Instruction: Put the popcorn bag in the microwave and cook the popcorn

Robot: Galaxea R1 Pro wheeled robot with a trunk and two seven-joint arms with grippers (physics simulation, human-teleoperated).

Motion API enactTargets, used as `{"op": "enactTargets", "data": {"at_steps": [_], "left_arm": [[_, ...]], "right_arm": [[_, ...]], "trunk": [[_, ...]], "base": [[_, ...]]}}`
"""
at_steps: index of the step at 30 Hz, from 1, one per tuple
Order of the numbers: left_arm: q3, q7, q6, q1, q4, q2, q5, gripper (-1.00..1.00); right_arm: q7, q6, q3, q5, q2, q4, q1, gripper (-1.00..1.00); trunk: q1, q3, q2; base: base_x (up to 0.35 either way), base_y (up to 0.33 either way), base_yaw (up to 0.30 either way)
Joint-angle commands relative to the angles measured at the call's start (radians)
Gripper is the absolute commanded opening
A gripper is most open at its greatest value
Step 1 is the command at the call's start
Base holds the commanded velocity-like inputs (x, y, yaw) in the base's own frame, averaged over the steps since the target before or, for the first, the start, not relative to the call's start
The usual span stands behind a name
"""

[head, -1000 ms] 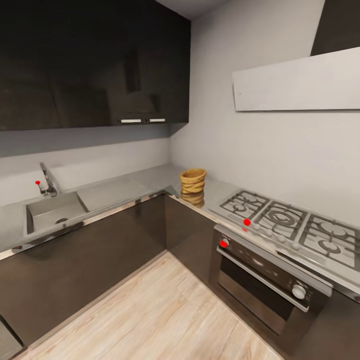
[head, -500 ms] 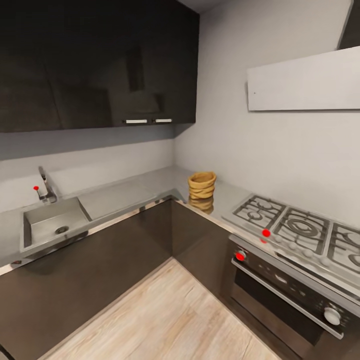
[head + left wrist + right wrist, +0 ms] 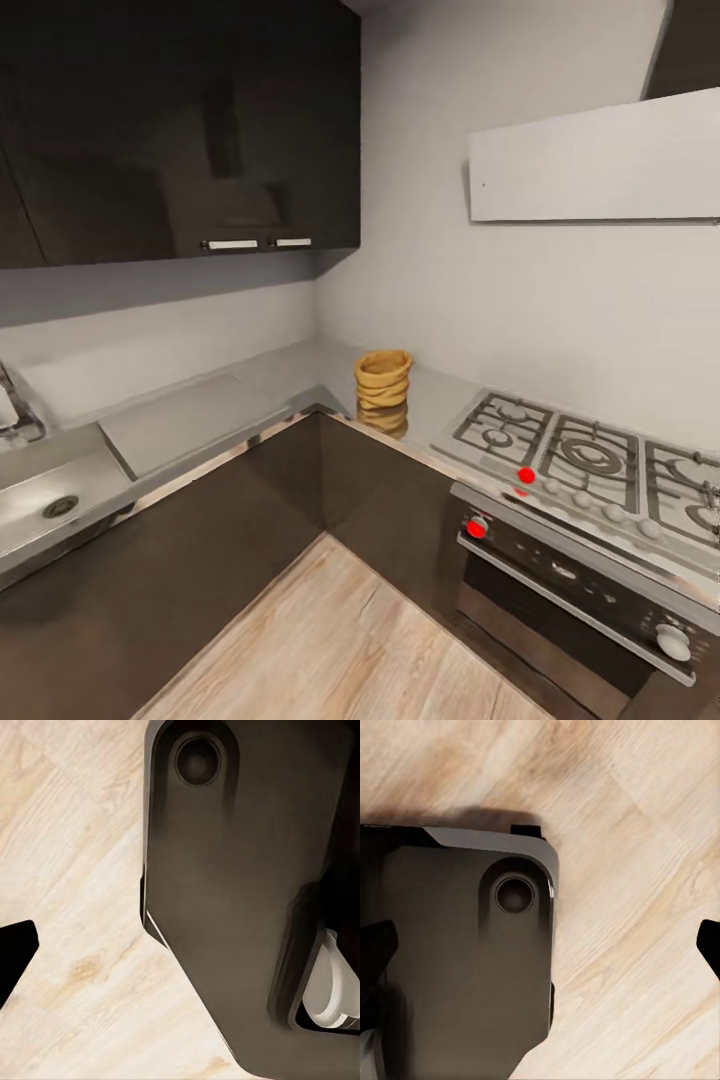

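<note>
Looking straight down onto pale wooden floor [image 3: 75, 907], light planks with soft grain and a darker knot. Over it, a big dark grey panel [image 3: 225, 892] of the robot's own body, smooth and matte, with angled edges and a thin bright line along the lower corner. Near one end of that panel, a round recessed hole [image 3: 198, 760], dark inside. At the far edge, a white rounded part [image 3: 330, 986] tucked into a dark recess of the panel. At the opposite edge of the picture, one black fingertip [image 3: 13, 960] poking in over the wood. Impossible to tell how the jaws stand from this alone.
</note>
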Motion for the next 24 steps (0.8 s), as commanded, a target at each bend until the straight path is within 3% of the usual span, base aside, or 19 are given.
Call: {"op": "enactTargets", "data": {"at_steps": [1, 13, 24], "left_arm": [[0.007, 0.0, 0.002, 0.0, -0.001, 0.0, 0.001, 1.0], [0.007, 0.0, 0.002, 0.0, -0.001, 0.0, 0.001, 1.0], [0.007, 0.0, 0.002, 0.0, -0.001, 0.0, 0.001, 1.0]], "right_arm": [[0.0, -0.008, 0.008, -0.01, 0.001, 0.005, -0.002, 1.0], [0.0, -0.007, 0.008, -0.01, 0.001, 0.005, -0.002, 1.0], [0.0, -0.008, 0.008, -0.01, 0.001, 0.005, -0.002, 1.0]], "trunk": [[0.001, -0.001, -0.001], [0.001, -0.001, -0.001], [0.001, -0.001, -0.001]], "base": [[0.257, 0.202, -0.29], [0.217, 0.233, -0.238], [0.121, 0.307, -0.273]]}}
